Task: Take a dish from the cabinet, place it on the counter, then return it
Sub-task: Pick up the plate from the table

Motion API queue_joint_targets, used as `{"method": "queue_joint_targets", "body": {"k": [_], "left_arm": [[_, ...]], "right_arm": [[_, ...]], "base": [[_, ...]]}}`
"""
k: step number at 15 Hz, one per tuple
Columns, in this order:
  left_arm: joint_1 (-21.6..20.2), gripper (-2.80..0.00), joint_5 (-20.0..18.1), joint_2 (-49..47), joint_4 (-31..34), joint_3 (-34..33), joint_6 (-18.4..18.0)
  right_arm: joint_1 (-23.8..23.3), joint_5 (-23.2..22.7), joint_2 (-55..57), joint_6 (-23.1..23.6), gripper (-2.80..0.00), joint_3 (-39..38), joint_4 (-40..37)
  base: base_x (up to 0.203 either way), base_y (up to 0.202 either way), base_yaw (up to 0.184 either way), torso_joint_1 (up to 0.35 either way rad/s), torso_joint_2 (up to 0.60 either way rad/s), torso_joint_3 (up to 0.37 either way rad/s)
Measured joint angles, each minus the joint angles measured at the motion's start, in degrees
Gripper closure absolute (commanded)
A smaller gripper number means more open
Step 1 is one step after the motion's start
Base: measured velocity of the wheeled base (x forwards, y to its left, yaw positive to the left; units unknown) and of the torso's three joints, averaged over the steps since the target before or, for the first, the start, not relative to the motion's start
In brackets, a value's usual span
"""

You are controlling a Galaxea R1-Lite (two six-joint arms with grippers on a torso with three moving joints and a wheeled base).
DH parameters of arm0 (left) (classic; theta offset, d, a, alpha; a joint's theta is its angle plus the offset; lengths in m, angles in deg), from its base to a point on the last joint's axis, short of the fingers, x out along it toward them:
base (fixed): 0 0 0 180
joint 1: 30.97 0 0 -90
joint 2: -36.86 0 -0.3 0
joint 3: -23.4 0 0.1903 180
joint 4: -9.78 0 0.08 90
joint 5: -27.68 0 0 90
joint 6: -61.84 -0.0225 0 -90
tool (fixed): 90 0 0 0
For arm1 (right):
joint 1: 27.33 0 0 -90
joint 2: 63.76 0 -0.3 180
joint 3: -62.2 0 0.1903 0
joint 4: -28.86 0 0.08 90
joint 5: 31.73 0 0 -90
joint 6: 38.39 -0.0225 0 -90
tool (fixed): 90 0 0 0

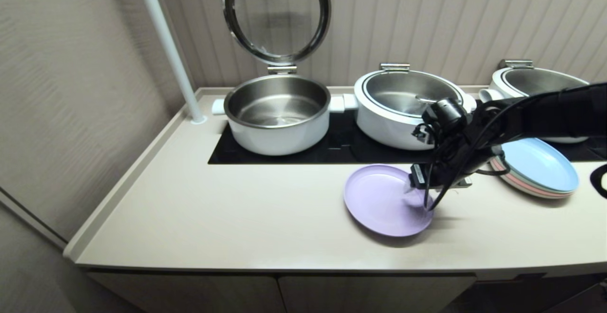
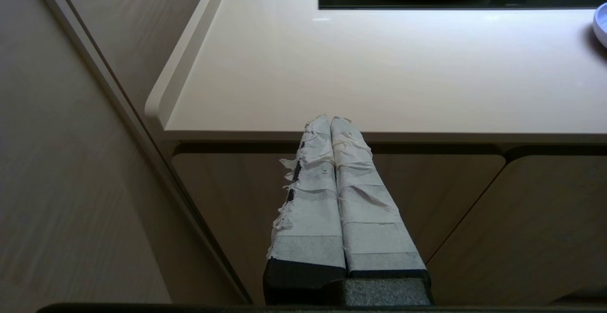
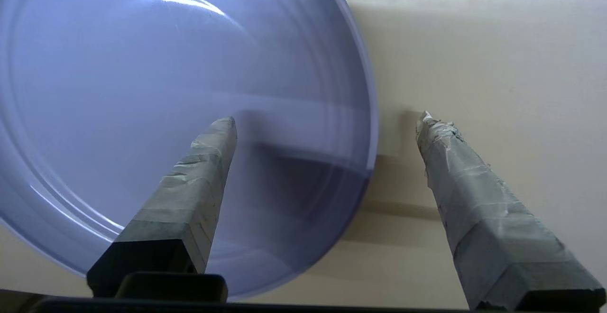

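Note:
The lavender dish (image 1: 381,201) lies flat on the cream counter (image 1: 246,218), in front of the black cooktop. My right gripper (image 1: 419,194) hangs over the dish's right rim, open. In the right wrist view the dish (image 3: 166,90) fills the left of the frame and the right gripper (image 3: 327,123) straddles its rim, one finger over the plate and one over bare counter (image 3: 498,66), holding nothing. The left gripper (image 2: 330,119) is shut and empty, parked low in front of the cabinet (image 2: 427,199), whose doors are closed. The cabinet (image 1: 237,294) shows under the counter edge.
Two white pots (image 1: 277,114) (image 1: 403,106) stand on the cooktop (image 1: 341,147), one with its glass lid (image 1: 276,14) raised. A third pot (image 1: 540,83) stands at the far right. A stack of blue, green and pink plates (image 1: 540,168) lies right of the dish. A white pole (image 1: 168,47) rises at back left.

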Motion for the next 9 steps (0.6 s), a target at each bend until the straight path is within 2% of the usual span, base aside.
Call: {"method": "queue_joint_targets", "body": {"k": [3, 9], "left_arm": [[0.0, 0.00, 0.0, 0.0, 0.0, 0.0, 0.0], [0.0, 0.00, 0.0, 0.0, 0.0, 0.0, 0.0]], "right_arm": [[0.5, 0.0, 2.9, -2.7, -2.80, 3.1, 0.0], [0.5, 0.1, 5.9, -3.1, -2.80, 4.4, 0.2]], "base": [[0.000, 0.000, 0.000, 0.000, 0.00, 0.000], [0.000, 0.000, 0.000, 0.000, 0.00, 0.000]]}}
